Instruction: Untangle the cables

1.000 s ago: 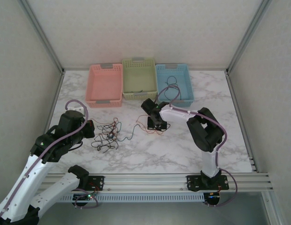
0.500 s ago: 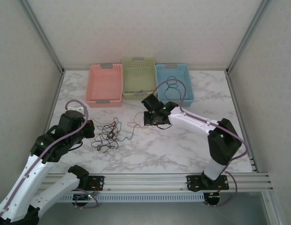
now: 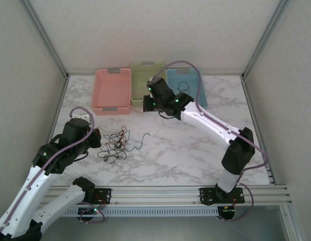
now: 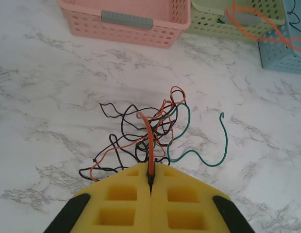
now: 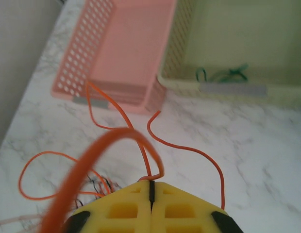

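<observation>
The right pincer (image 5: 151, 190) was pressed shut on a thin orange cable (image 5: 189, 150). It was up in the air by the near ends of the pink basket (image 5: 73, 63) and the green basket (image 5: 228, 90). The cable hung from it in big loose loops.

The left pincer (image 4: 150, 180) was high over the desk (image 4: 53, 97), squeezed shut on a red-orange cable (image 4: 149, 145). That cable ran into the tangle (image 4: 141, 131) of black and red-orange wires on the left side of the desk. A loose green cable (image 4: 209, 165) lay at the tangle's right edge.

A curled green wire (image 5: 223, 74) lay in the green basket, and a black cable (image 3: 183, 86) lay in the blue basket (image 3: 193, 72). So the orange cable probably belonged in the pink basket.

To do this well, the right pincer should go left and far until it is over the middle of the pink basket. It should stay high so the loops pass over the rim. Then it should dip down and let go.

The left pincer should hold tight so the tangle is not dragged along. One loop hung down toward the tangle, and I could not tell if it was free, so go slowly.
</observation>
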You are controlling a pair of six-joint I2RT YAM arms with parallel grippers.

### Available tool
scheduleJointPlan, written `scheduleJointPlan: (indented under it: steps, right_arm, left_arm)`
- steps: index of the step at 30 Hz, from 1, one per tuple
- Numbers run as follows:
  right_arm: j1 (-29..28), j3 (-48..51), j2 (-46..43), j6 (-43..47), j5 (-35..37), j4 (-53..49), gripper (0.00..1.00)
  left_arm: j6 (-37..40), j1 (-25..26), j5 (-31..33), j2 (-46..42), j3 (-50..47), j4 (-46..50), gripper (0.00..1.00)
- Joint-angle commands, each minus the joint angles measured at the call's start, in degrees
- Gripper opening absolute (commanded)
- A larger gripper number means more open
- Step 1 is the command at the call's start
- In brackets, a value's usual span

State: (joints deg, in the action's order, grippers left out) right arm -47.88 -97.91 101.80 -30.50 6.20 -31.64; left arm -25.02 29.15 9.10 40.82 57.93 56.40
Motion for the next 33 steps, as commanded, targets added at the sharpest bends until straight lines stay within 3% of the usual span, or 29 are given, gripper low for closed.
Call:
scheduleJointPlan:
  steps: [1,6,16,17,19,23,28,33]
  right_arm:
    - [-0.27,-7.84,7.25,2.35,-0.82,2.55,0.00]
    - [-0.13,-20.71,18.92,3.22,-1.94,6.95,0.00]
    - [-0.03,-56.08,47.21,-1.02,-3.54,4.51,0.00]
    - [-0.02,-57.90,49.27,-1.02,-3.70,5.49,0.05]
    - [-0.03,-58.45,51.82,-0.57,-3.49,9.04,0.33]
    - [0.04,-58.80,54.60,-1.25,-2.09,11.85,0.68]
    - [0.25,-58.64,52.77,0.41,-3.60,10.25,0.71]
    - [0.27,-53.63,44.62,2.72,-3.23,6.28,0.68]
  left_arm:
    - [0.90,-0.23,-0.67,-0.31,-0.87,-0.68,0.00]
    - [0.94,-0.23,-0.84,-0.13,-0.89,-0.80,0.00]
    - [0.86,-0.23,-0.49,0.27,-0.91,-0.55,0.00]
    - [0.93,-0.27,-0.41,0.28,-0.89,-0.59,0.00]
    - [0.85,-0.23,-0.41,0.26,-0.98,-0.60,0.00]
    - [0.90,-0.31,-0.49,0.52,-0.96,-0.62,0.00]
    - [0.91,-0.32,-0.49,0.56,-0.96,-0.59,0.00]
    - [0.79,-0.32,-0.40,0.11,-0.98,-0.59,0.00]
